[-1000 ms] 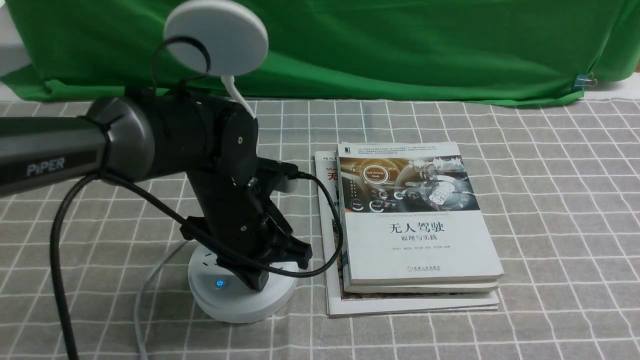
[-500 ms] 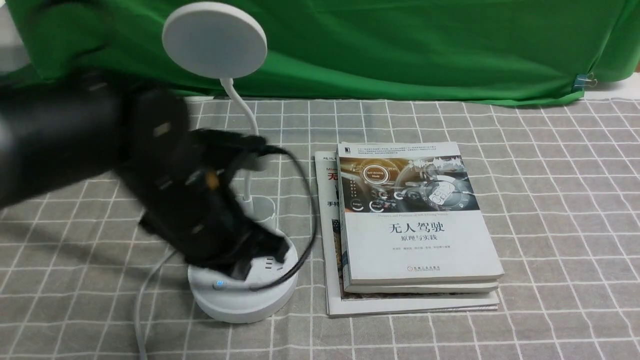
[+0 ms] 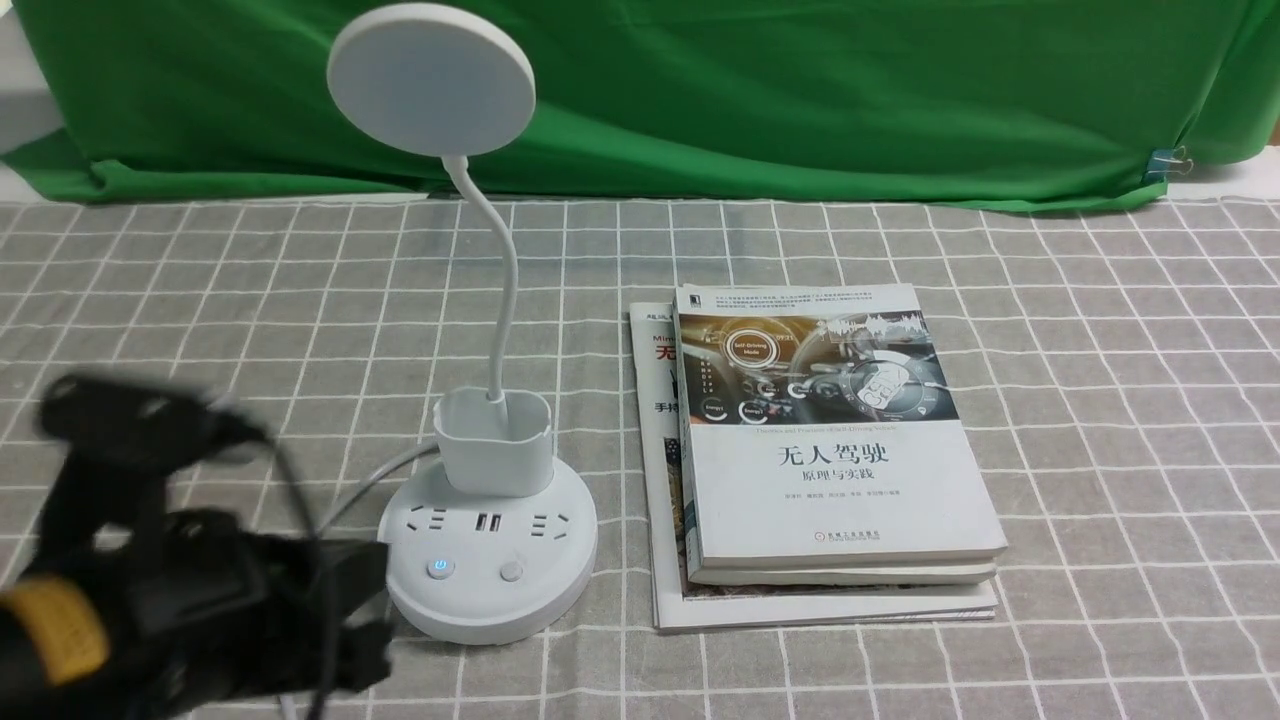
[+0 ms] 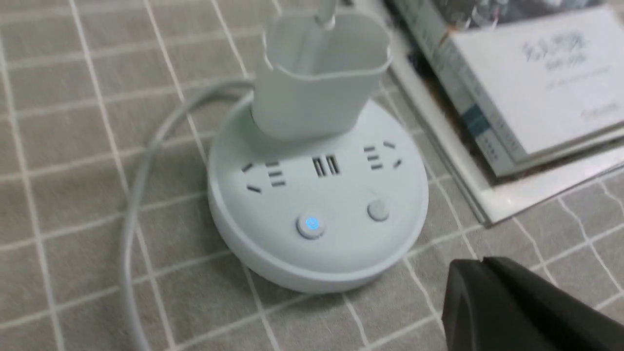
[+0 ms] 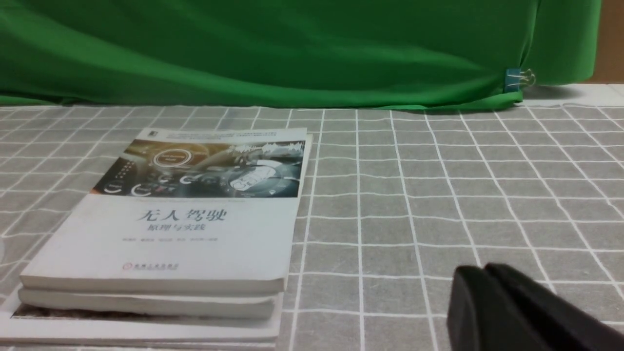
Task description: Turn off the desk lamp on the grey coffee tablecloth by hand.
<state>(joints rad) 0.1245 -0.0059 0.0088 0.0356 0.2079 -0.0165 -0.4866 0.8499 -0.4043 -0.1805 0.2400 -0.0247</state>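
Note:
The white desk lamp [image 3: 487, 570] stands on the grey coffee tablecloth [image 3: 1100, 450]; its disc head [image 3: 430, 78] is up at the back, with a cup holder [image 3: 493, 440] on the round base. The base's left button [image 3: 438, 568] glows blue and the right button [image 3: 512, 571] is plain. Both buttons show in the left wrist view, the lit one [image 4: 312, 224] and the plain one [image 4: 378, 210]. My left gripper [image 3: 350, 610], blurred, is at the front left, apart from the base; its jaws are shut and empty [image 4: 480, 265]. My right gripper [image 5: 482, 270] is shut and empty over bare cloth.
A stack of books [image 3: 830, 440] lies right beside the lamp base. The lamp's grey cord [image 3: 350, 500] runs off the base to the front left. A green cloth backdrop [image 3: 800, 90] closes the far side, with a binder clip [image 3: 1165, 162] at its right end.
My left arm has pulled back from over the lamp base, up and to the front left. The whole lamp is now uncovered. The blue button light stays on.

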